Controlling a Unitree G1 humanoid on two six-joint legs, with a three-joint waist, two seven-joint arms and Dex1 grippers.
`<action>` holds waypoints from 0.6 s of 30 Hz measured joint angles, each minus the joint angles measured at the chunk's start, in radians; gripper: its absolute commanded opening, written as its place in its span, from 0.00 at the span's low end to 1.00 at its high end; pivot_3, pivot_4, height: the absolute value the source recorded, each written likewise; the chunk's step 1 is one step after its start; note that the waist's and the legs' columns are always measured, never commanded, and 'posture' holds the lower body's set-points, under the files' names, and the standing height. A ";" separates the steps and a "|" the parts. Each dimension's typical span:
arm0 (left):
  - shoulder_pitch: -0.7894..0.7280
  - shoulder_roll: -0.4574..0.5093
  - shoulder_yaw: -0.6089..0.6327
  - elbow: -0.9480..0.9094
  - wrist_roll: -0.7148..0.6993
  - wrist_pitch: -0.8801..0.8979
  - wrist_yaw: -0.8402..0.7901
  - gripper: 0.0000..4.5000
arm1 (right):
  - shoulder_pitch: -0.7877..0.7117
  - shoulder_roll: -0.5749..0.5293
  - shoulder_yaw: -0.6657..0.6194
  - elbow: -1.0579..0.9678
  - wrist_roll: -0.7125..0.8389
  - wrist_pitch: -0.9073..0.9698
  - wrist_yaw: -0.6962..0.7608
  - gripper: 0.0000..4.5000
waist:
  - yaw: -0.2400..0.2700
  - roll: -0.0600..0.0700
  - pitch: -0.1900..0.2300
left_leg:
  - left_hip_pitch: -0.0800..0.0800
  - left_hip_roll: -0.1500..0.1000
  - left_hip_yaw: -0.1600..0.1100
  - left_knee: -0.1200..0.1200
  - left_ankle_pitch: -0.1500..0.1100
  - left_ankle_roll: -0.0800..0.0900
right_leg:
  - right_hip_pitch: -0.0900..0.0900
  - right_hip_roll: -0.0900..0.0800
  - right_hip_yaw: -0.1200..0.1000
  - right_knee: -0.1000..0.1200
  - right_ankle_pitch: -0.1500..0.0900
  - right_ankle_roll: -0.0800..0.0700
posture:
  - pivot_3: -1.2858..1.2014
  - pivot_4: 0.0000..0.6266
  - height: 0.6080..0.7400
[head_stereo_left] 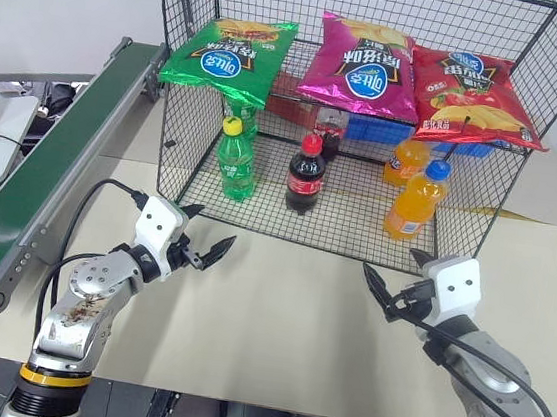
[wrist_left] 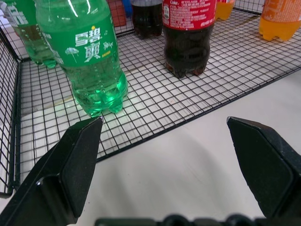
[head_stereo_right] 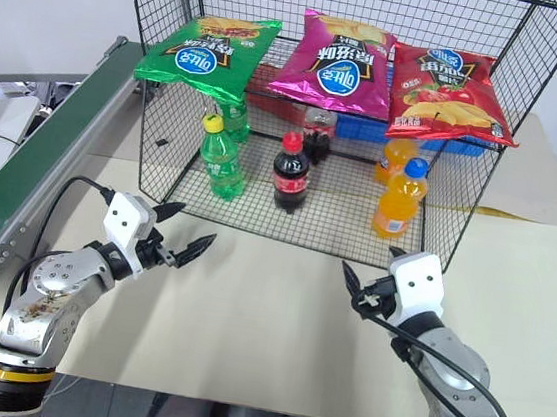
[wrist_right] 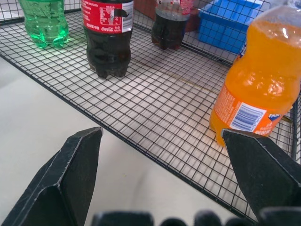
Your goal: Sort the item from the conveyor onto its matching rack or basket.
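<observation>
While the green bottle stands upright on the rack's mesh floor, you see both grippers' jaws apart above the desk.

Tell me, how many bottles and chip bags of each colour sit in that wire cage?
Green bottles: 2
Cola bottles: 2
Orange bottles: 2
Chip bags: 3, green, pink, red
Total: 9
</observation>
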 measured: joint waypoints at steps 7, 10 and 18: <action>0.000 0.000 0.000 0.005 -0.005 -0.036 -0.023 1.00 | 0.022 -0.003 -0.006 -0.011 -0.002 -0.003 -0.001 0.99 | 0.000 0.000 0.000 | 0.000 0.000 0.000 0.000 0.000 0.000 | 0.000 0.000 0.000 0.000 0.000 0.000 | 0.52 0.24 1.00; -0.001 -0.002 0.000 0.020 -0.010 -0.039 -0.030 1.00 | 0.023 -0.003 -0.006 -0.011 -0.004 -0.003 -0.008 0.99 | 0.000 0.000 0.000 | 0.000 0.000 0.000 0.000 0.000 0.000 | 0.000 0.000 0.000 0.000 0.000 0.000 | 0.52 0.24 1.00; -0.002 -0.012 -0.003 0.025 -0.019 -0.040 -0.035 1.00 | 0.031 -0.003 -0.008 -0.016 -0.008 -0.003 -0.013 0.99 | 0.000 0.000 0.000 | 0.000 0.000 0.000 0.000 0.000 0.000 | 0.000 0.000 0.000 0.000 0.000 0.000 | 0.52 0.24 1.00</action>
